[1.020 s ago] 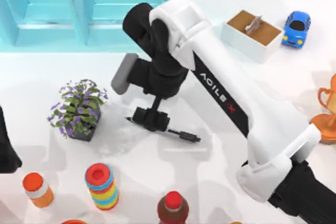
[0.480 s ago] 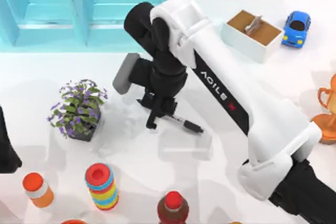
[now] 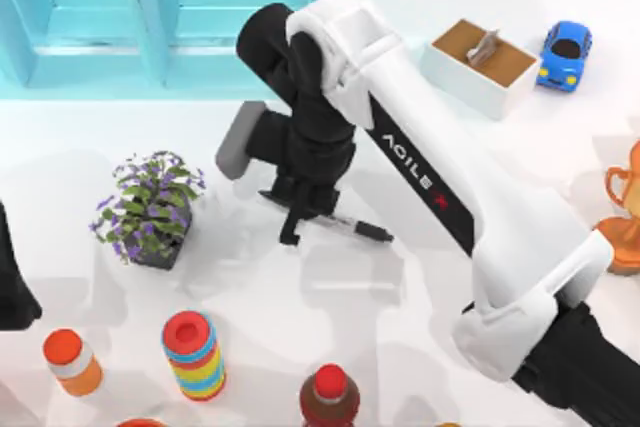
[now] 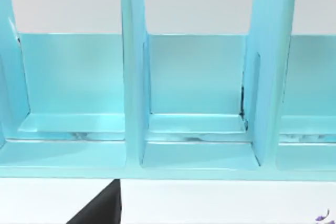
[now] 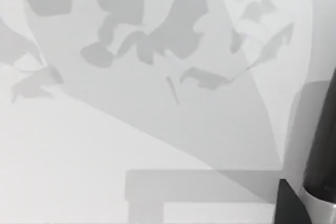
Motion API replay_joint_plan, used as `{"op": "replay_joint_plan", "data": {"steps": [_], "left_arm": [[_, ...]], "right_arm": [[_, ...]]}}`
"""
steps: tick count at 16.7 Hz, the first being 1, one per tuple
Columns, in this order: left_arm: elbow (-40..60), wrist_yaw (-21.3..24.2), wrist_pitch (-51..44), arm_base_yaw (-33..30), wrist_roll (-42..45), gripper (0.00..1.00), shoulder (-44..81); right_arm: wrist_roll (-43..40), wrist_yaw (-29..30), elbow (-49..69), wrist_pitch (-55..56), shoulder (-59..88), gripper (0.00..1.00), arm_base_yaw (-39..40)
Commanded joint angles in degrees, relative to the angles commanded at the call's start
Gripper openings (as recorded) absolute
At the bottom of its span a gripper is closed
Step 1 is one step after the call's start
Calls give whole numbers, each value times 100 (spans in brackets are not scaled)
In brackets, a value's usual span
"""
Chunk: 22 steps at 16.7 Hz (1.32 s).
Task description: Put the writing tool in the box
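One marker pen [image 3: 352, 228], one white-walled box [image 3: 480, 68], one blue toy car [image 3: 565, 53] just right of that box, one potted plant [image 3: 150, 207] at the left, and two bottles along the near edge, orange-capped [image 3: 71, 360] and red-capped [image 3: 330, 396], with a striped stacking toy between them. The right gripper [image 3: 292, 217] sits mid-table with its fingers closed on the pen's left part, the black end poking out to the right. The box lies well apart, near the table's far right edge, with bare white table [image 3: 420, 277] between. The left arm [image 3: 12, 277] is parked at the left edge, facing the teal shelf [image 4: 194, 103]; how its fingers stand I cannot tell.
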Motion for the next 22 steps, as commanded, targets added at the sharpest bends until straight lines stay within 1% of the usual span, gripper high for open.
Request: {"op": "replay_joint_plan", "data": {"steps": [3,5,11,14,16,22], "left_arm": [[0,0,0,0,0,100,0],[0,0,0,0,0,100,0],[0,0,0,0,0,100,0],[0,0,0,0,0,100,0],[0,0,0,0,0,100,0],[0,0,0,0,0,100,0]], "right_arm": [[-25,-7,-217,74,-214,0,10],[-38,-15,-660,201,-599,0,21],[-27,-37,-2993,677,-2165,0,20],[-16,-46,-3753,879,-2813,0,7],[-8,-48,-3955,947,-3010,0,-3],[51,-57,-3954,985,-3061,0,-57]]}}
